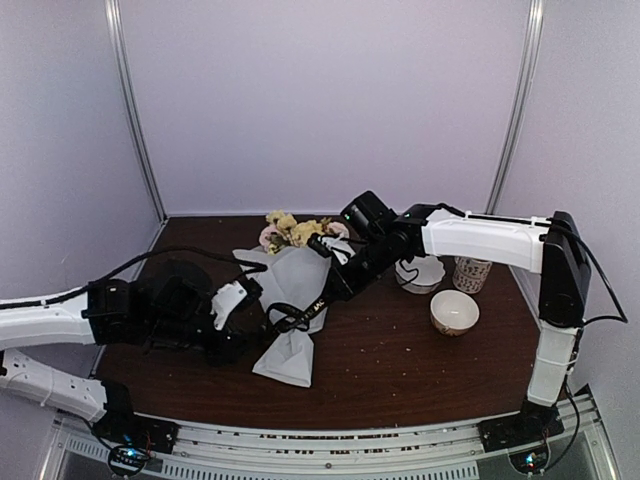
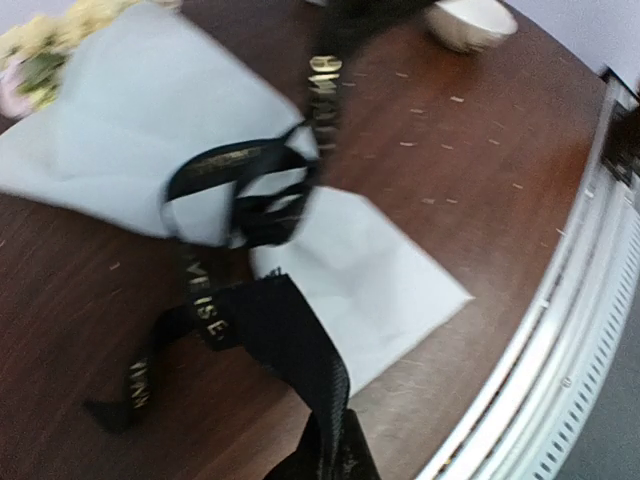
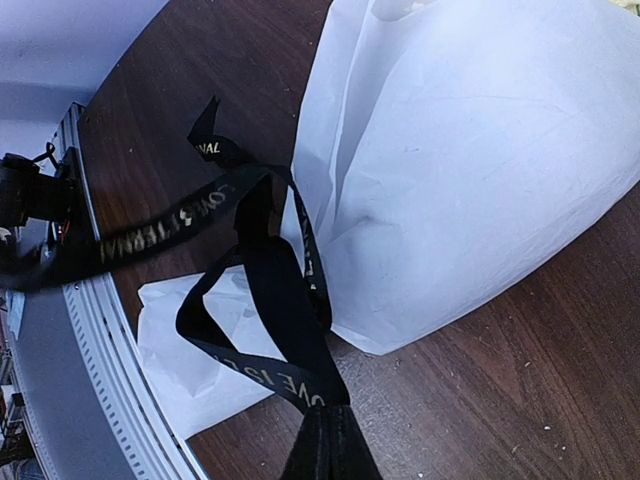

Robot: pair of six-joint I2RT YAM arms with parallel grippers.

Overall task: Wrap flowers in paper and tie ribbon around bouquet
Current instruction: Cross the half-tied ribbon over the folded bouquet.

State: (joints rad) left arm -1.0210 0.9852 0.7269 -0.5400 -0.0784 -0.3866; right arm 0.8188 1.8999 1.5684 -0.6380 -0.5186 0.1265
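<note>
Top external: brown table (image 1: 400,370), lilac walls (image 1: 330,100); left hand (image 2: 328,455) and right hand (image 1: 333,283) pinch ribbon (image 1: 290,318).

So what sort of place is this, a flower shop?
More likely a robot test booth: bare pale walls box in one brown table, and two arms are bolted to a metal rail at its edge.
</note>
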